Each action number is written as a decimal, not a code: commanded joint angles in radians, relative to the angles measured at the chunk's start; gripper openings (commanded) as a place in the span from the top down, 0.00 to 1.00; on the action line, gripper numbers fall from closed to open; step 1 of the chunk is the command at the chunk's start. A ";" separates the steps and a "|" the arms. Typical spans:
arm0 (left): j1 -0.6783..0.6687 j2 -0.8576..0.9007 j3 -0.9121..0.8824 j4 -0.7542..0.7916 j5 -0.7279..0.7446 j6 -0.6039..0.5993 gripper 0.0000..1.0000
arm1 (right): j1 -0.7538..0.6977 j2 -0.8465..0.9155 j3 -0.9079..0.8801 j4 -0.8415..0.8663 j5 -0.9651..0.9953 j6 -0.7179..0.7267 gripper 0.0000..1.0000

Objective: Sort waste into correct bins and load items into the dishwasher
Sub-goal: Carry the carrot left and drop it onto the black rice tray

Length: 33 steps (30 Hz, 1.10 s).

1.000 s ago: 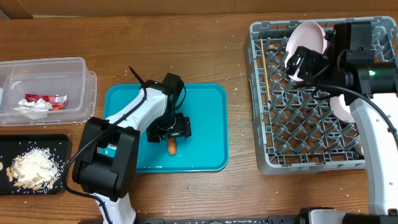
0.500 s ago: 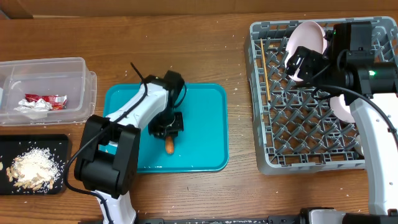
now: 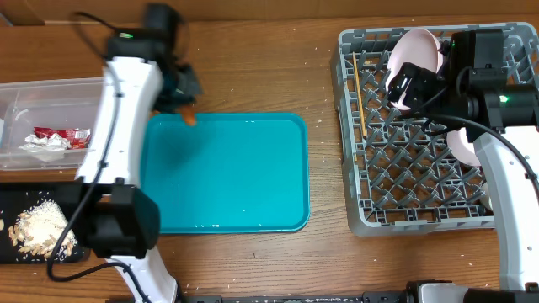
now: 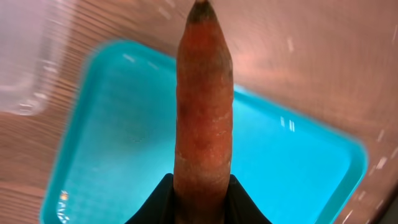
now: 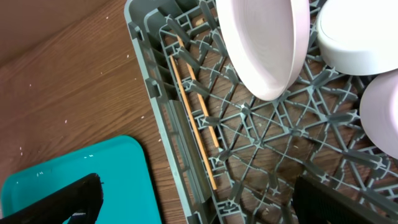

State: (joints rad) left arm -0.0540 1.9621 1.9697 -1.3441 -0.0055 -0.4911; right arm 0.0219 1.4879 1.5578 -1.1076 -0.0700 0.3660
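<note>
Gripping the orange carrot stick by its lower end, the left gripper has both fingers pressed against the stick's sides. The pointed tip stands away from the jaws.

A second ago this gripper sat open and low over the stick, which lay on the teal tray. It has since closed, lifted and swung away. In the overhead view the stick now hangs above the tray's far left corner, near the clear tub. The teal tray now carries nothing.

Judgement: the last piece of waste is off the tray and only its release into a bin remains. The black tray with the food scraps appears to be the matching bin. The tub holds the red wrapper and the tissue.

The right gripper has not moved. Its fingers are spread wide and hold nothing above the dish rack, which holds the chopsticks, a plate and a bowl.

The surface is a wooden table scattered with pale crumbs. Almost nothing of the room beyond it is in view.
</note>
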 commanded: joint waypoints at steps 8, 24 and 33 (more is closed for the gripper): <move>0.467 0.000 0.094 -0.058 -0.041 -0.155 0.89 | 0.001 -0.002 0.006 0.005 0.009 0.001 0.00; 0.900 0.007 -0.325 0.117 -0.132 -0.280 0.81 | 0.001 -0.002 0.006 0.005 0.010 0.001 0.00; 0.939 0.007 -0.480 0.246 -0.178 -0.270 0.72 | 0.001 -0.002 0.006 0.005 0.010 0.001 0.00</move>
State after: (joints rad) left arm 0.8841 1.9736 1.5032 -1.1042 -0.1516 -0.7532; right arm 0.0219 1.4879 1.5578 -1.1076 -0.0704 0.3656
